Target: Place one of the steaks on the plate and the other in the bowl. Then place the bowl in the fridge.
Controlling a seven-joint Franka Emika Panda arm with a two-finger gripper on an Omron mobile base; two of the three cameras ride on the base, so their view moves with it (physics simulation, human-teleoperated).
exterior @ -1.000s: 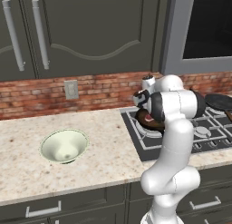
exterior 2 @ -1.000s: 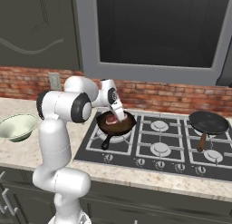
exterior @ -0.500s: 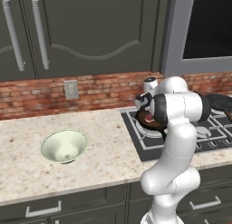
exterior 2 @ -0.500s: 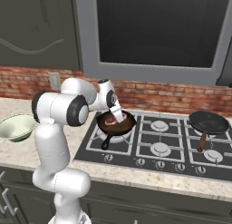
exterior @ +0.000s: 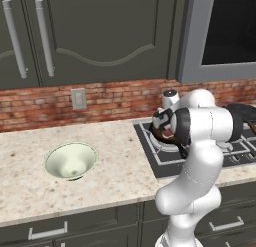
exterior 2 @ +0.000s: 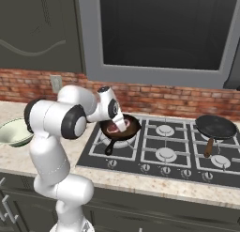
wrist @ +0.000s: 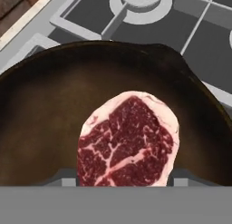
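Note:
A red-pink steak (wrist: 128, 143) with white fat streaks sits over the dark frying pan (wrist: 41, 114) on the stove's front-left burner. My gripper (wrist: 124, 177) points down into the pan, and its fingertips (wrist: 63, 177) press against the steak's two sides, so it is shut on the steak. From the right base, the gripper (exterior 2: 121, 125) hangs over the pan (exterior 2: 123, 128), with pink meat (exterior 2: 111, 128) beside it. The pale cream-green bowl (exterior: 70, 161) stands empty on the counter left of the stove, also seen at the bowl (exterior 2: 13, 132). The plate and the fridge are out of view.
A second black pan (exterior 2: 215, 127) with a brown handle rests on the back-right burner. A brick backsplash and dark cabinets rise behind the speckled counter (exterior: 115, 176). A built-in oven (exterior 2: 164, 34) hangs above the cooktop (exterior 2: 164, 153).
The arm has shifted only slightly over the pan. The jaws keep the same width.

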